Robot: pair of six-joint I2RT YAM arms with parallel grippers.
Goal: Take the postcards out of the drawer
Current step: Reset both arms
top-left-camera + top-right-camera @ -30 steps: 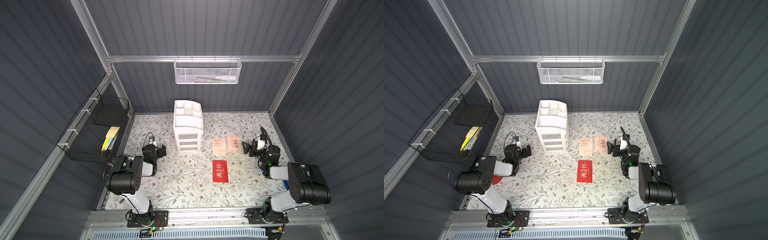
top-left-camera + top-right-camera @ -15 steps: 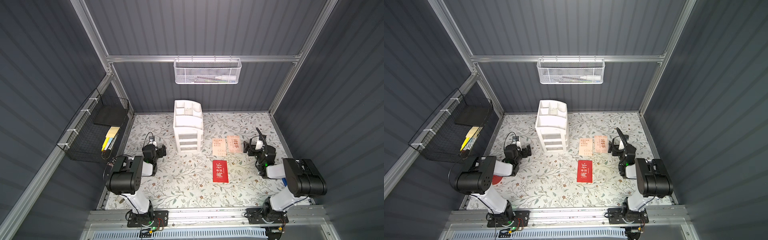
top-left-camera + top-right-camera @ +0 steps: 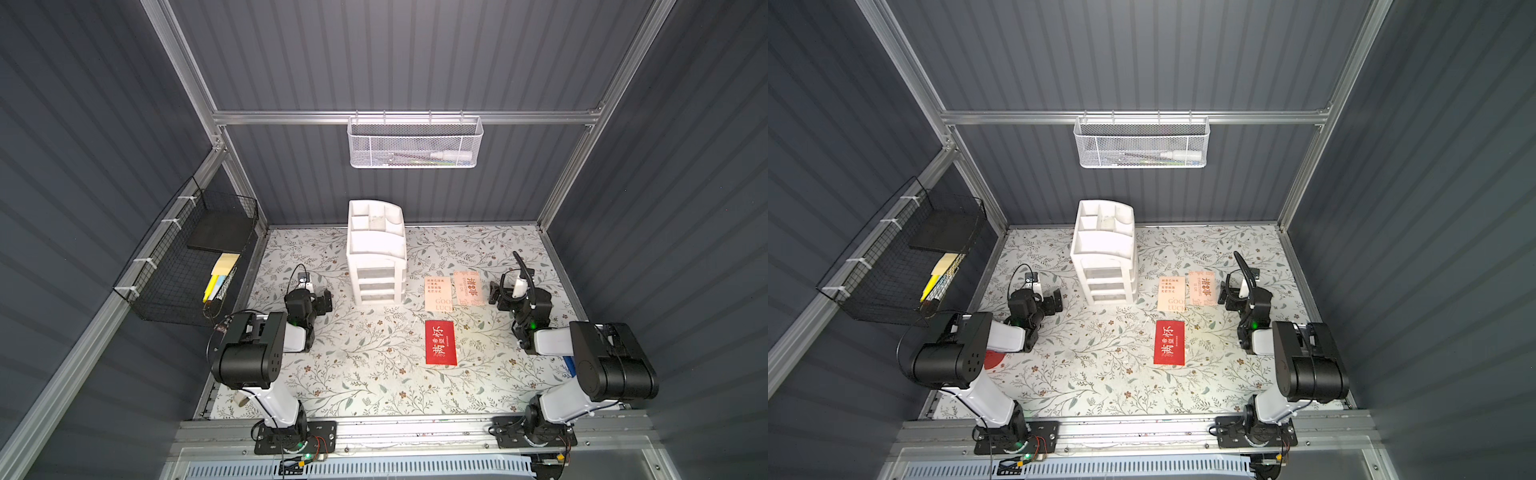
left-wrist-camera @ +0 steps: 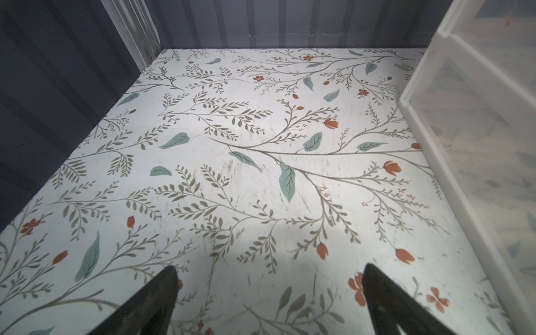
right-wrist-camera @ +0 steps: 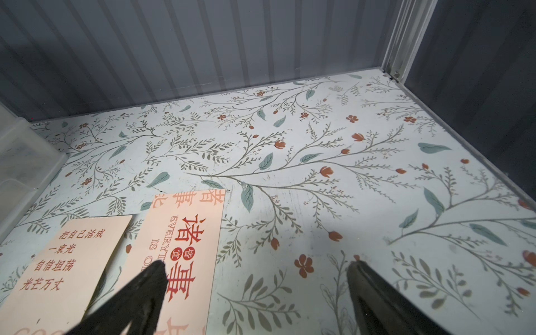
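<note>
Three postcards lie flat on the floral table in both top views: a red one (image 3: 441, 343) with white characters and two pale peach ones (image 3: 438, 294) (image 3: 468, 289) side by side behind it. The white drawer unit (image 3: 376, 257) stands left of them with its drawer fronts flush. My right gripper (image 3: 500, 291) is open, low over the table just right of the peach cards (image 5: 185, 246); in the right wrist view one fingertip (image 5: 153, 278) overlaps a card's edge. My left gripper (image 3: 321, 298) is open and holds nothing, left of the drawer unit (image 4: 478, 145).
A black wire basket (image 3: 187, 266) with yellow sticky notes (image 3: 224, 270) hangs on the left wall. A white mesh basket (image 3: 413, 143) hangs on the rear wall. Dark panel walls close in the table on three sides.
The right arm's elbow has shifted a little while its gripper stays beside the peach cards. The left arm and the postcards have not moved.
</note>
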